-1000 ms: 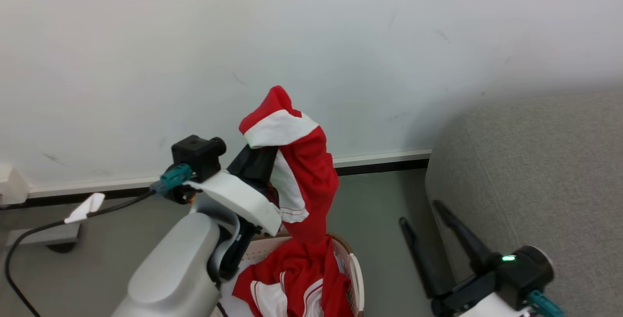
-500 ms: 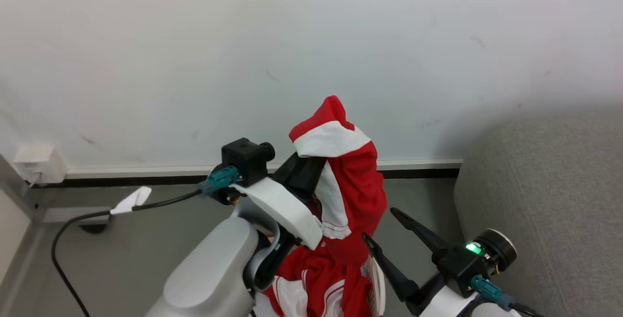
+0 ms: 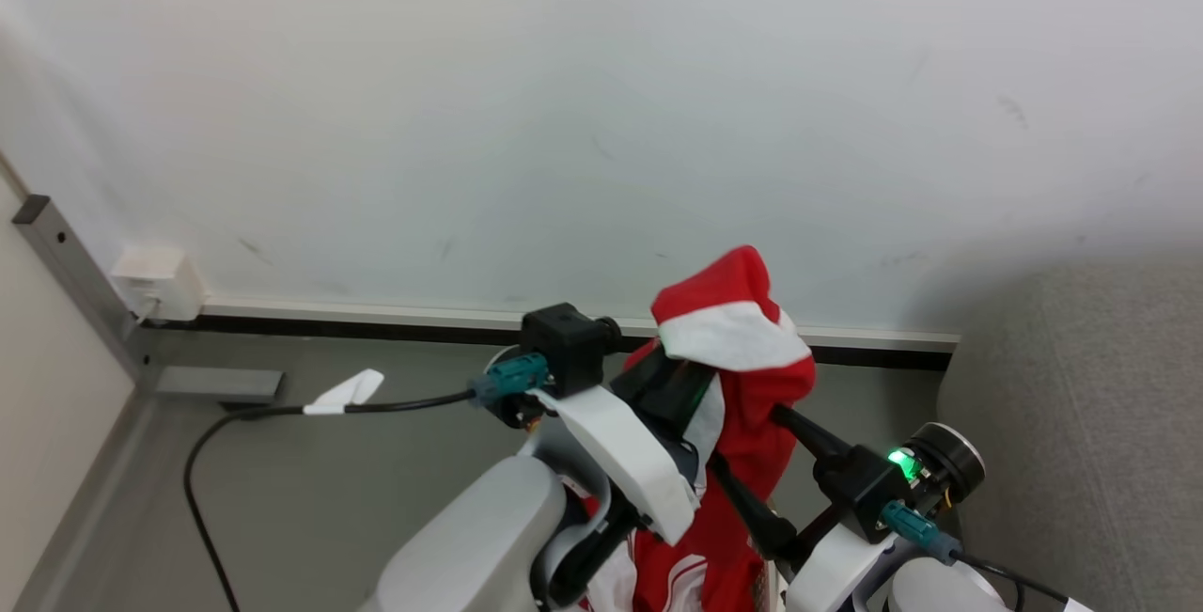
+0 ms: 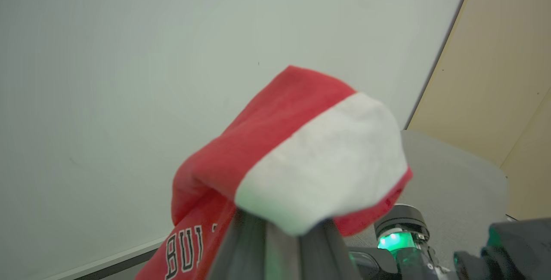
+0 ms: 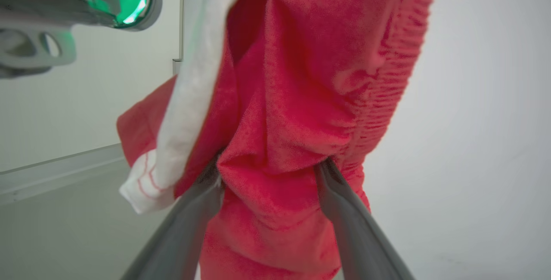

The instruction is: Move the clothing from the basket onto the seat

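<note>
The left gripper (image 4: pixel 282 232) is clamped on the white band of the clothing (image 3: pixel 747 415) and holds it high, so the red cloth hangs long and downward. The right gripper (image 5: pixel 271 170) has its fingers apart around this hanging part. The seat (image 3: pixel 1081 405) lies to the right, nearer the right arm.
</note>
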### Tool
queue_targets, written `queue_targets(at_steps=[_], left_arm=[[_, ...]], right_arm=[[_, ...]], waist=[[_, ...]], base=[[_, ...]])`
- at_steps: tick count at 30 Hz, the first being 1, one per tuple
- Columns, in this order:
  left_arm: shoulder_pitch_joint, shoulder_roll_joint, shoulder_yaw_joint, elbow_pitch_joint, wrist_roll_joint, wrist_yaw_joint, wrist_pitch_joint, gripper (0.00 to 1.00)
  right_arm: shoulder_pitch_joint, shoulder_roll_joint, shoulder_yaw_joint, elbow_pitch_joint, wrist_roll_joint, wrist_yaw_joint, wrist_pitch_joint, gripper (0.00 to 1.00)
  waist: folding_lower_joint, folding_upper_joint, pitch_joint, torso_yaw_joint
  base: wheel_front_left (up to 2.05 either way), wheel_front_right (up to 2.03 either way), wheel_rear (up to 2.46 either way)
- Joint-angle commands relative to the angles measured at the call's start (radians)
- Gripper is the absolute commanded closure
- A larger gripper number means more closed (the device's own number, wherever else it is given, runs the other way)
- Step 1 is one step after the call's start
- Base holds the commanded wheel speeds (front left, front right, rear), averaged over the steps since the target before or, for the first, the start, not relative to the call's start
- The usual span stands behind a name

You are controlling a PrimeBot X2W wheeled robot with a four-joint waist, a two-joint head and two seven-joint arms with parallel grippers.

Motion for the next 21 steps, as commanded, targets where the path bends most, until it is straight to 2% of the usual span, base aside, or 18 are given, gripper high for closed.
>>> queue_targets(at_steps=[1,11,13,14,21], left_arm=[[0.014,-0.005,-0.018,-0.011,-0.009,-0.006,0.008,1.00],[0.022,-0.015,-0.054,-0.010,-0.023,-0.011,0.018,1.00],[0.022,-0.015,-0.057,-0.008,-0.026,-0.012,0.018,1.00],[0.021,-0.016,-0.057,-0.007,-0.027,-0.012,0.017,1.00],[0.023,-0.001,-0.039,0.013,-0.043,-0.001,0.003,1.00]], right_arm=[[-0.021,0.005,-0.006,0.022,-0.005,-0.002,0.000,0.00],[-0.036,0.033,-0.065,0.078,0.010,-0.002,0.000,0.00],[-0.040,0.034,-0.064,0.086,0.015,-0.002,0.000,0.81],[-0.041,0.034,-0.063,0.089,0.020,-0.002,0.000,1.00],[-0.034,0.029,-0.047,0.075,0.057,-0.002,0.000,1.00]], waist=[[-0.0001,-0.0001,-0.003,0.021],[-0.0001,-0.0001,0.000,0.059],[-0.0001,-0.0001,0.002,0.063],[-0.0001,-0.0001,0.002,0.064],[-0.0001,-0.0001,0.007,0.067]], base=[[0.00,0.00,0.00],[0.00,0.00,0.00],[0.00,0.00,0.00],[0.00,0.00,0.00],[0.00,0.00,0.00]])
